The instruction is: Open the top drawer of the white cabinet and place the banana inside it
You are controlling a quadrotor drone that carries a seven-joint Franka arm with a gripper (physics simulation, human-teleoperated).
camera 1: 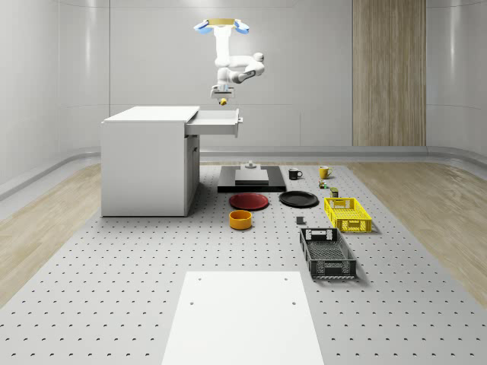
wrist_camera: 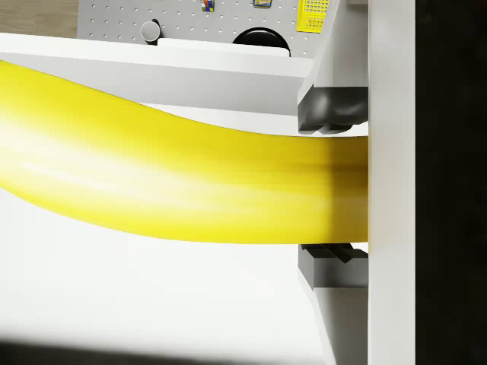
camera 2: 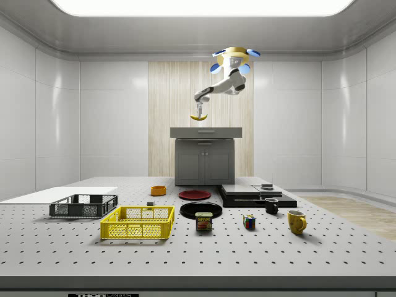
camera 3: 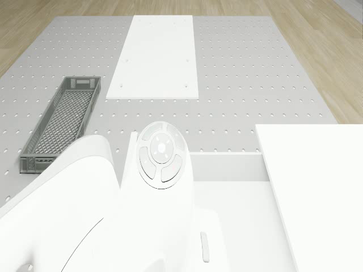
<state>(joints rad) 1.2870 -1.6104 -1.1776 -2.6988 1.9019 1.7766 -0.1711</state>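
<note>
Your gripper [camera 1: 222, 96] pinches the banana [wrist_camera: 175, 179], a smooth, curved yellow fruit, between dark grey pads [wrist_camera: 332, 106]; directly below it the top drawer [camera 1: 217, 122] of the white cabinet [camera 1: 148, 163], a flat-sided matte box, stands pulled out. The drone [camera 1: 222, 26] hovers above the drawer; judge opening done, and only lowering and release left.

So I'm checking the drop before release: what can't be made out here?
- Drawer floor: whole-scene and side views show its outside walls; in the drone view the arm covers much of it.
- Banana ends: wrist view's edge cuts one off, the gripper body hides the other.
- Banana's clearance over the drawer.
</note>
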